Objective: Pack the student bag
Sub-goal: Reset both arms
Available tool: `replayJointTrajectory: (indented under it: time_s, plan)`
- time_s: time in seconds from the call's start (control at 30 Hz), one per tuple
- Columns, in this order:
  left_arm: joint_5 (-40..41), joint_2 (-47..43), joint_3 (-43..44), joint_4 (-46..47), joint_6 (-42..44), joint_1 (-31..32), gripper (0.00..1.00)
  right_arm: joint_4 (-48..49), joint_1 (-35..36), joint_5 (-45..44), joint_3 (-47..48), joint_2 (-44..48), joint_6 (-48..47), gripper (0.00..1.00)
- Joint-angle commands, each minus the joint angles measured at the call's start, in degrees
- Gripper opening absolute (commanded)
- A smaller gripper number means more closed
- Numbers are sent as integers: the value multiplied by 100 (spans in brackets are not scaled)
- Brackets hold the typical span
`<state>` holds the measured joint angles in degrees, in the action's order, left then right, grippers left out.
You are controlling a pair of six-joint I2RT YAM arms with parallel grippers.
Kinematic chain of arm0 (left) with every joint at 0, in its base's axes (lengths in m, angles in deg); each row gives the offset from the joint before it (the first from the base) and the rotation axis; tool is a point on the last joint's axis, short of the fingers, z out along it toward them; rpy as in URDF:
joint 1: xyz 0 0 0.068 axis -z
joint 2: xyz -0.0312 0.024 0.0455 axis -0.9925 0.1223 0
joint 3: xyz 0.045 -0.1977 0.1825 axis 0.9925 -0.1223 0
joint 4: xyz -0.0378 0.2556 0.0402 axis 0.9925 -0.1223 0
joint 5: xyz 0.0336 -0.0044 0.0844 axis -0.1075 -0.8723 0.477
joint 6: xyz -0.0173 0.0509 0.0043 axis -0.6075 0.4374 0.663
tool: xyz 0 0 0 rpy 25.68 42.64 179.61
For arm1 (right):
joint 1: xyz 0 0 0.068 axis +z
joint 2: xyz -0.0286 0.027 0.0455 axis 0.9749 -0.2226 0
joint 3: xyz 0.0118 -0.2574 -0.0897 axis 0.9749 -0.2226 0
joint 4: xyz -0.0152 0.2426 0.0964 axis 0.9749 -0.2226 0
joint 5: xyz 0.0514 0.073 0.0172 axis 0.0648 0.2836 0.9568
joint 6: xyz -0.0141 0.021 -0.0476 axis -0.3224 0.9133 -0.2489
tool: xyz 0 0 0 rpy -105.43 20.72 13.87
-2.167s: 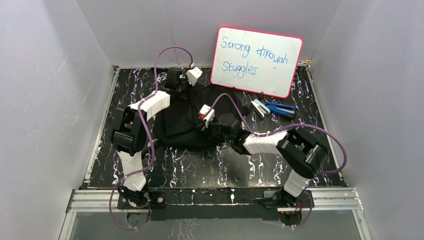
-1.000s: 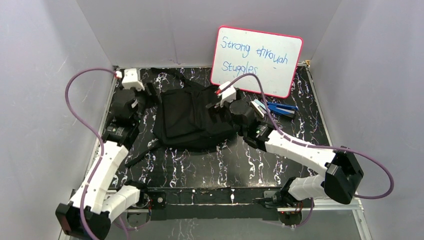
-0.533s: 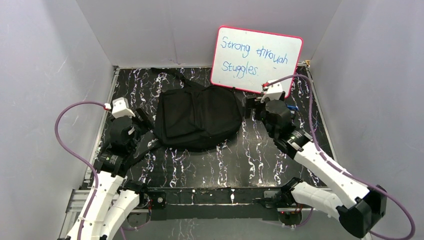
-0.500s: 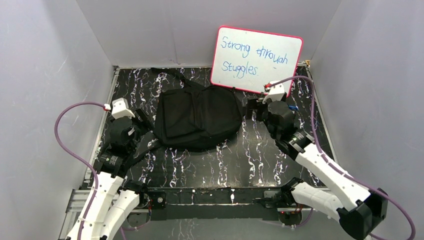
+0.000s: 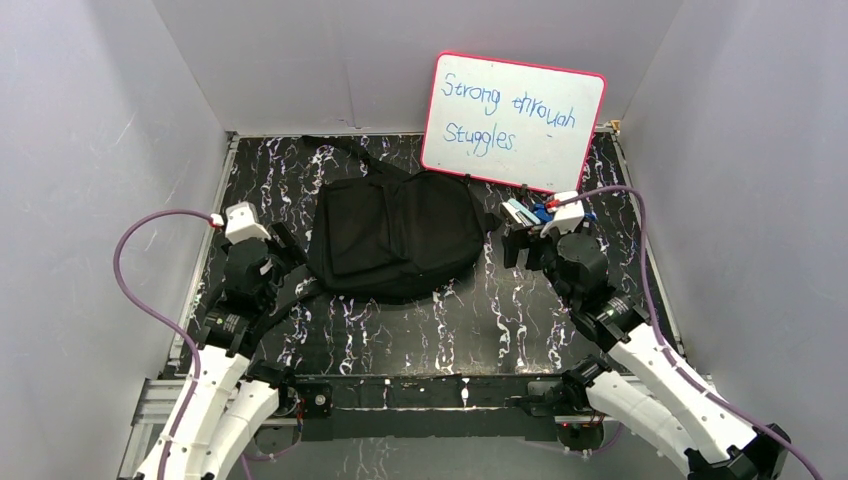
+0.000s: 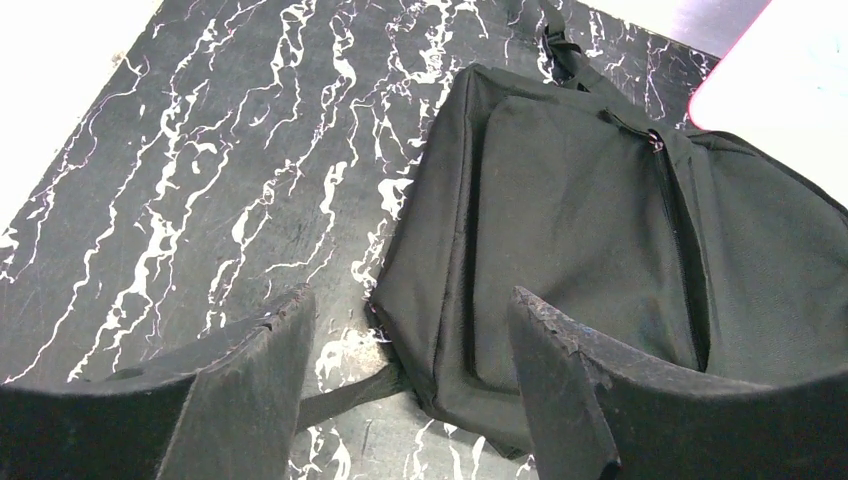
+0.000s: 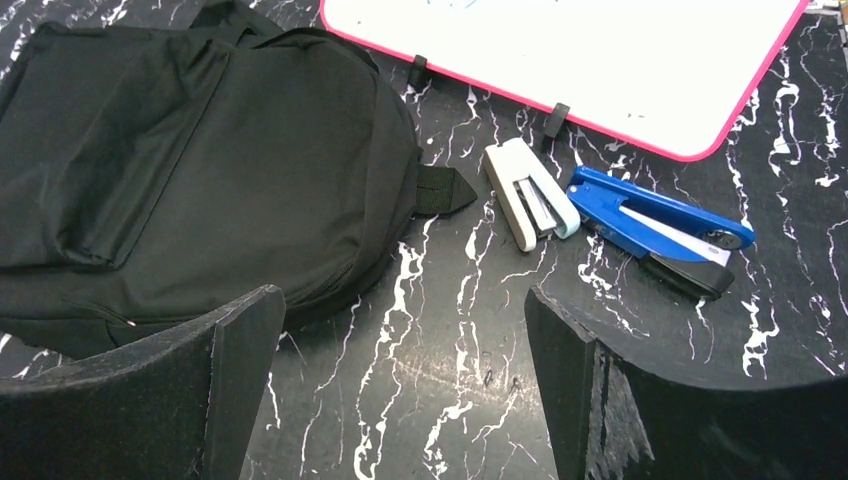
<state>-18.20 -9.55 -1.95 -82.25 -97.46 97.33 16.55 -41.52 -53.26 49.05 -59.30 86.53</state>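
The student bag [image 5: 395,240] lies flat in the middle of the table, a black backpack with its front pocket facing up and its zips drawn. My left gripper [image 5: 288,252] hovers open just off the bag's left edge. In the left wrist view the bag [image 6: 590,220] fills the right half, and a black strap [image 6: 340,395] runs between the spread fingers of that gripper [image 6: 405,300]. My right gripper [image 5: 520,248] stands open to the right of the bag. The right wrist view shows this gripper [image 7: 405,300] over bare table, beside the bag [image 7: 200,170].
A white stapler [image 7: 530,195] and a blue stapler [image 7: 650,225] lie right of the bag, in front of a pink-framed whiteboard [image 5: 513,120] leaning on the back wall. Grey walls close in the table on three sides.
Both arms have drawn back from over the bag to either side. The right gripper has opened wide and moved off the staplers, which now show. The bag lies untouched.
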Motion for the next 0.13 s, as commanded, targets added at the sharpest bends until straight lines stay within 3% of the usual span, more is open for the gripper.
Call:
replayJointTrajectory:
  time_s: [0.0, 0.1]
  plan:
    - [180, -44, 37, 158, 27, -20, 68, 218, -28, 144, -112, 42, -72, 99]
    - [237, -3, 129, 21, -100, -20, 68, 174, -33, 243, -123, -4, -68, 99]
